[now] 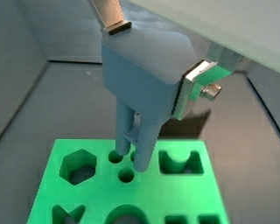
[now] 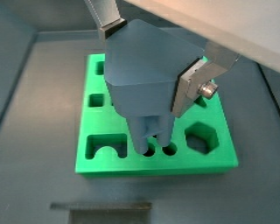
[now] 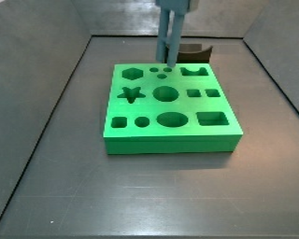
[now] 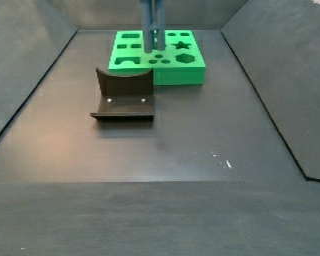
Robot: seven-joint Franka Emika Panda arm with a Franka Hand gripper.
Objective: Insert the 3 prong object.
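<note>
One green block (image 3: 172,110) sits on the dark worktop (image 4: 163,150), and the end effector (image 1: 154,48) is right above its far edge. It's clamped shut on the one blue-grey 3 prong object (image 1: 140,83), squeezed between the two silver fingers (image 2: 199,81). In both wrist views the prongs (image 2: 157,131) point straight down and reach the small round holes (image 1: 126,175) near the block's edge; I can't tell how deep they're in, or whether they're in at all. I count three of those little holes in a wrist view. In a side view, one star cutout (image 3: 131,94), one hexagon (image 3: 134,73) and a big oval (image 3: 172,119) show among the other slots. One dark fixture (image 4: 123,95) stands on the worktop just beside the block.
</note>
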